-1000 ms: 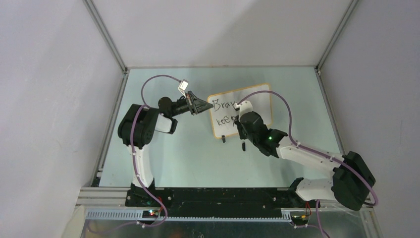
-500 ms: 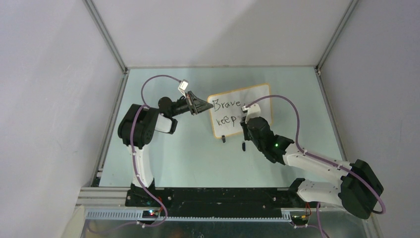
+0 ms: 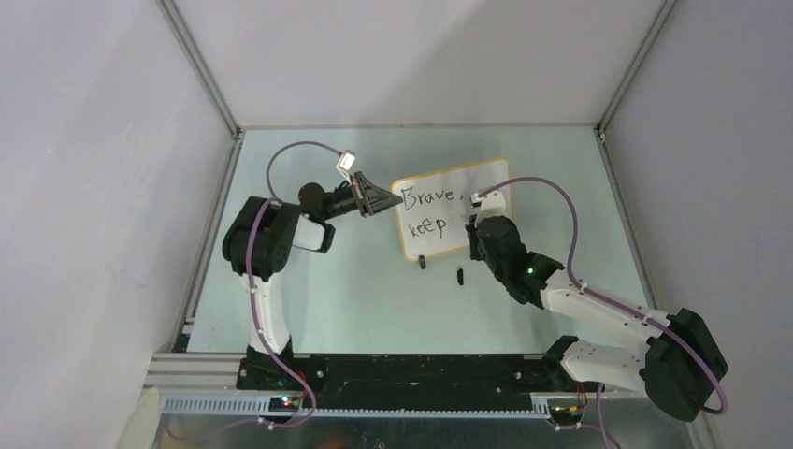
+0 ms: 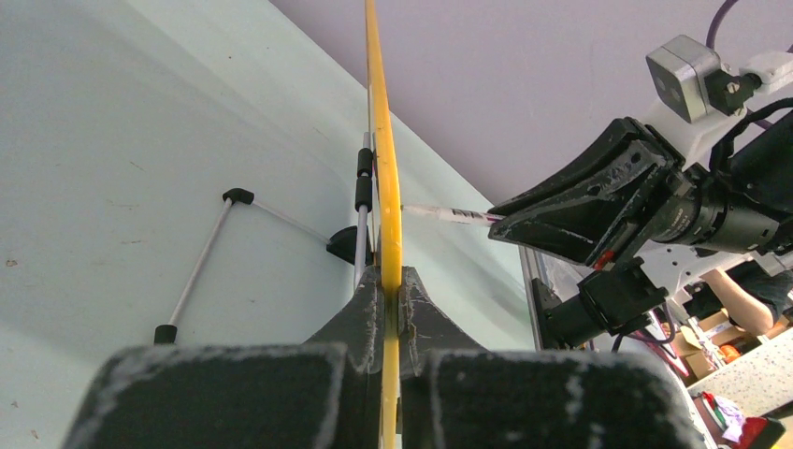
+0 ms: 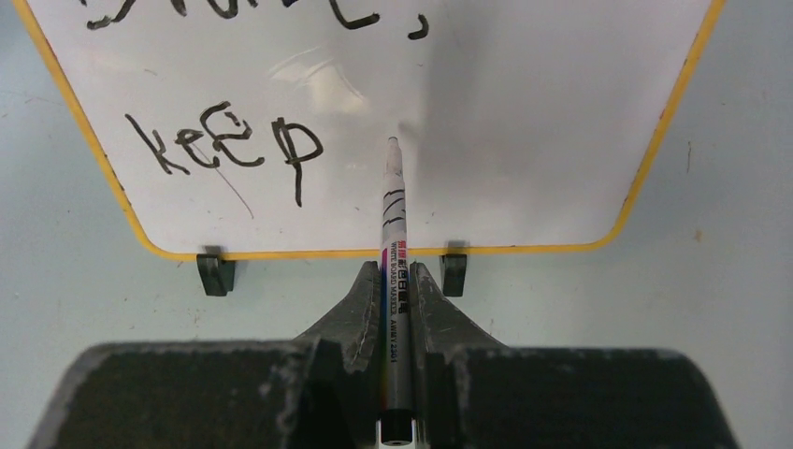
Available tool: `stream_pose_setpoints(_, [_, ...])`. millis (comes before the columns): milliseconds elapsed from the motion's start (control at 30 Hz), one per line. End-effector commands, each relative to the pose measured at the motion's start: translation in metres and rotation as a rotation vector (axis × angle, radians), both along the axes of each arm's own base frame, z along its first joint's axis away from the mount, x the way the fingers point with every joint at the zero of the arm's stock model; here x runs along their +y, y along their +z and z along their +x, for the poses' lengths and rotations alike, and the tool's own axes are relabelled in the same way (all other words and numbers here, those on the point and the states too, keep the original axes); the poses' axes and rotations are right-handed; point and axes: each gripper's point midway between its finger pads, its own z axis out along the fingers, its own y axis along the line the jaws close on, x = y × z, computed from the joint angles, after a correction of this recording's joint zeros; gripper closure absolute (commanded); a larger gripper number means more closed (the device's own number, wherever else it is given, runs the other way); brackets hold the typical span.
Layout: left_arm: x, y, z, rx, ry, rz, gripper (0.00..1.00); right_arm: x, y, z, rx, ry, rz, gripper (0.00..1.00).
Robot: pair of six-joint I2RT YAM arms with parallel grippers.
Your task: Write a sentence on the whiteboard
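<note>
The whiteboard (image 3: 486, 183) stands upright on two black clip feet (image 5: 214, 273). Its sentence reads "Brave," (image 3: 430, 196) with "keep" (image 3: 427, 227) below it. My left gripper (image 3: 391, 199) is shut on the board's left edge, and the yellow frame (image 4: 383, 187) sits between its fingers (image 4: 391, 281). My right gripper (image 3: 475, 227) is shut on a white marker (image 5: 394, 206). The marker's tip is at the board just right of "keep" (image 5: 234, 150). In the left wrist view the marker (image 4: 439, 214) reaches the board's face.
A small black marker cap (image 3: 460, 275) lies on the pale green table in front of the board. The board's wire stand (image 4: 201, 262) rests on the table behind it. Grey walls enclose the table on three sides.
My right gripper has moved right along the board with the marker, uncovering the whole of "Brave," and "keep". The left gripper and the board have not moved.
</note>
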Motion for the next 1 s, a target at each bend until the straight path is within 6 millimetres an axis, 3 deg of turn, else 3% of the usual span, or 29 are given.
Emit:
stream_pose_setpoints(0, [-0.003,0.014,-0.015,-0.087,-0.051,-0.001,1.0,-0.003,0.013,0.004,-0.014,-0.011,0.054,1.0])
stream_pose_setpoints(567, [0.004,0.004,-0.014,-0.049,-0.061,0.007,1.0,-0.001,0.022,0.0,0.025,0.032,0.103,1.0])
stream_pose_setpoints(967, [0.016,0.0,-0.014,-0.036,-0.051,0.017,1.0,0.008,0.026,0.01,0.043,0.054,0.108,1.0])
